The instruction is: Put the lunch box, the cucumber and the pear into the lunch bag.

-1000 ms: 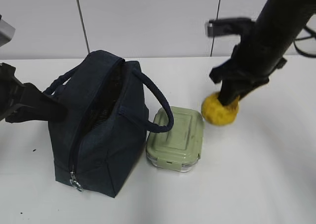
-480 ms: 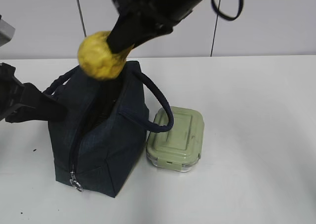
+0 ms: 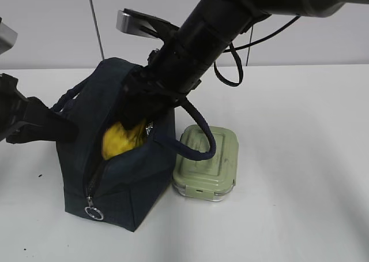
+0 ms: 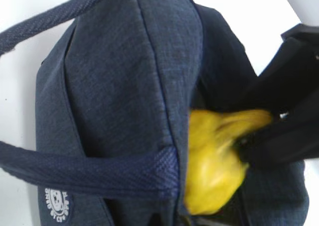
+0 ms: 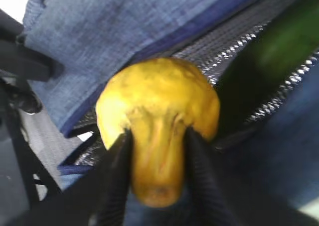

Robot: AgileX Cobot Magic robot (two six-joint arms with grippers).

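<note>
The navy lunch bag (image 3: 135, 184) stands open on the white table. My right gripper (image 5: 158, 134) is opening around the narrow neck of the yellow pear (image 5: 159, 104), down in the bag's mouth, where the pear (image 3: 118, 139) shows between the zip edges. The dark green cucumber (image 5: 269, 52) lies inside the bag on the silvery lining. The sage-green lunch box (image 3: 207, 161) sits on the table, touching the bag's right side. My left gripper (image 3: 55, 128) is against the bag's left side. Its jaws are hidden in the left wrist view, which shows the bag (image 4: 119, 76) and pear (image 4: 214, 161).
The bag's right loop handle (image 3: 199, 132) hangs over the lunch box's lid. The zip's metal ring pull (image 3: 93, 213) hangs at the bag's front corner. A pale panelled wall stands behind the table.
My right arm lifted the pear from the table right of the lunch box, carried it left over the bag and lowered it into the opening. The left arm has not moved.
</note>
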